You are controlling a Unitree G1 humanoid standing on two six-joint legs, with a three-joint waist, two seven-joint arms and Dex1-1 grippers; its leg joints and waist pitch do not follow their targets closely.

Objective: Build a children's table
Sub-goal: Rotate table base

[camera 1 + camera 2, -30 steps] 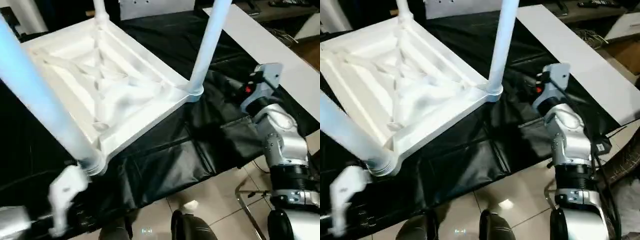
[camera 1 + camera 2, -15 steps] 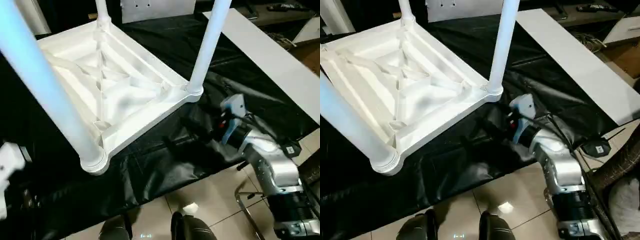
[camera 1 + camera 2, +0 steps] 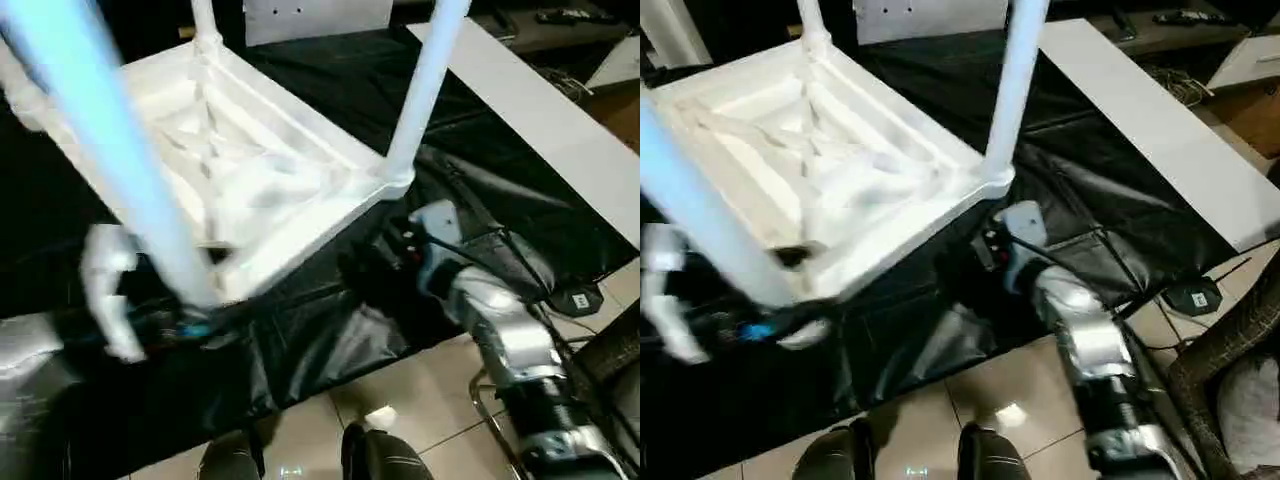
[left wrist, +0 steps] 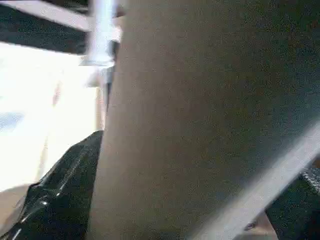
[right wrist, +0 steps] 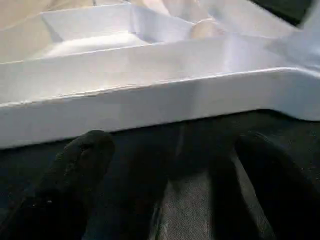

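The black-covered worktop (image 3: 330,80) carries the children's table (image 3: 830,170), which lies upside down near its front edge, X-ribbed underside facing up. The square top sits diamond-wise to the robot, one corner toward the robot's left arm and another toward its right.

Three legs can be counted, each standing in a corner socket with its long axis rising steeply from the top: the near leg (image 3: 110,150) at the corner closest to the robot, looming large and leaning toward the camera; the right leg (image 3: 1015,85) at the right-hand corner, close to upright; and the far leg (image 3: 810,20) at the back corner. The fourth corner cannot be made out.

The left gripper (image 3: 195,325) is at the foot of the near leg, where that leg meets its socket; the motion blur there hides how its jaws stand. In the left wrist view the leg crosses close in front of the camera.

The right gripper (image 5: 170,165) rests low over the black cover just beside the table's front edge, near the right-hand corner. Its two black fingers (image 5: 75,170) are spread apart and hold nothing.

A white board (image 3: 540,110) lies along the worktop's right side.
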